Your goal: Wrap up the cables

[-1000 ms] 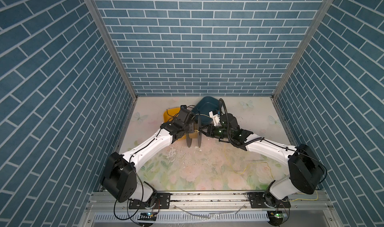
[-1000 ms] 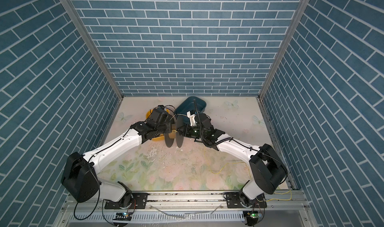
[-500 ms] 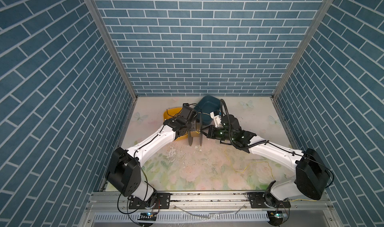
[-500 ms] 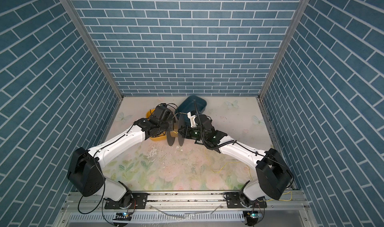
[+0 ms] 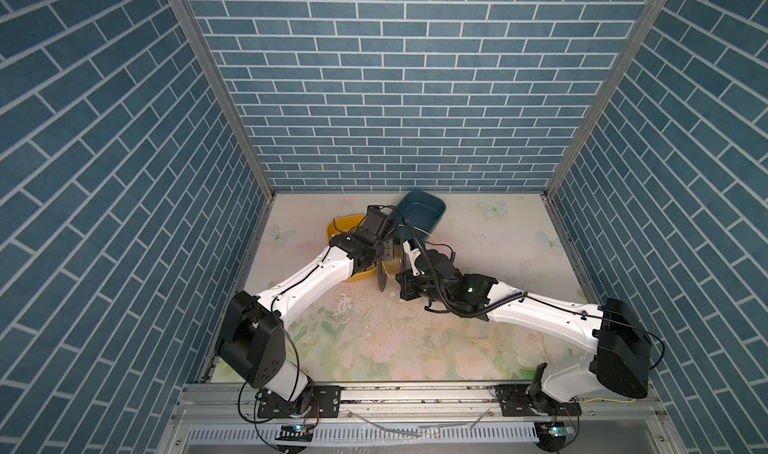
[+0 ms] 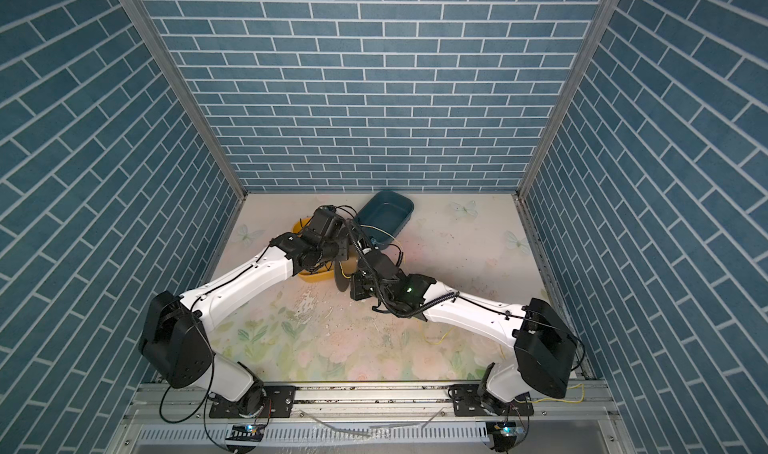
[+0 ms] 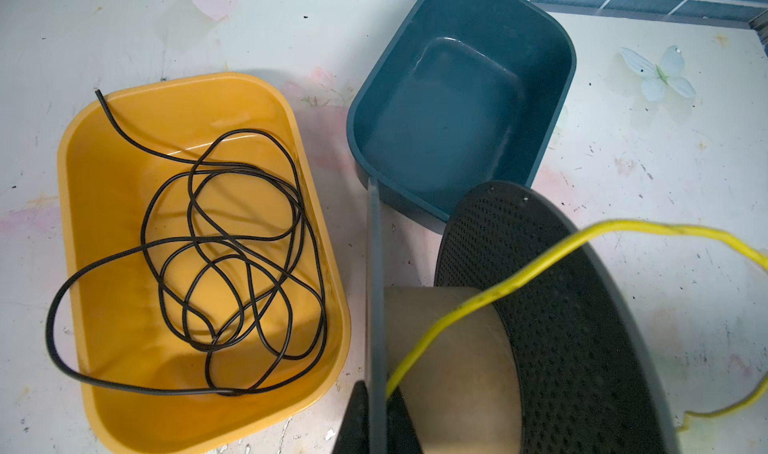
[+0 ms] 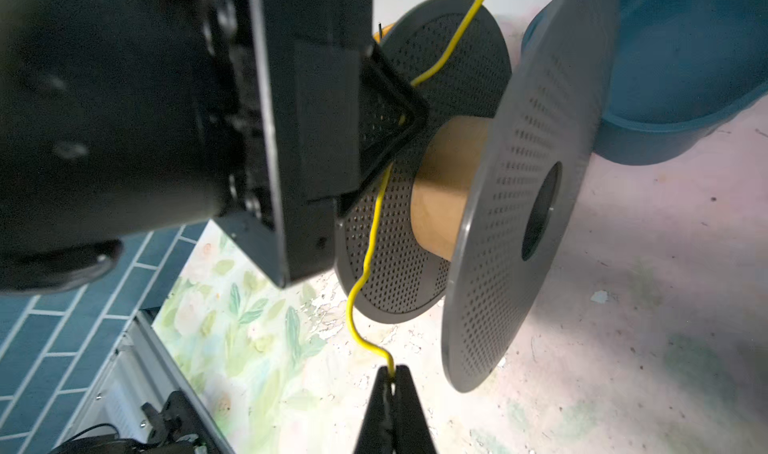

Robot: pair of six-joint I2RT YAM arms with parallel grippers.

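Entry, nearest first: the cables (image 8: pixel 366 265), a thin yellow strand, lay slack in loose curves on the counter (image 5: pixel 415 348) beside the right arm, with a tail at the front rail. Next, the right claw (image 8: pixel 392 375), pinched tight on that strand just below the spool (image 8: pixel 449 190); it was the arm nearer the free length. From the pinch the strand rose past a perforated flange and over the cardboard core, which otherwise looked bare. The spool's axis lay roughly level, crosswise to the strand, so winding would likely mean circling the core. Then the left claw (image 7: pixel 376 414), narrow, clamped on a flange's thin edge. Beyond: yellow bin (image 7: pixel 83 223) with loose black wire (image 7: pixel 299 207); blue bin (image 7: pixel 540 111), empty. Not determinable: whether the left claw also pinned the strand's end.
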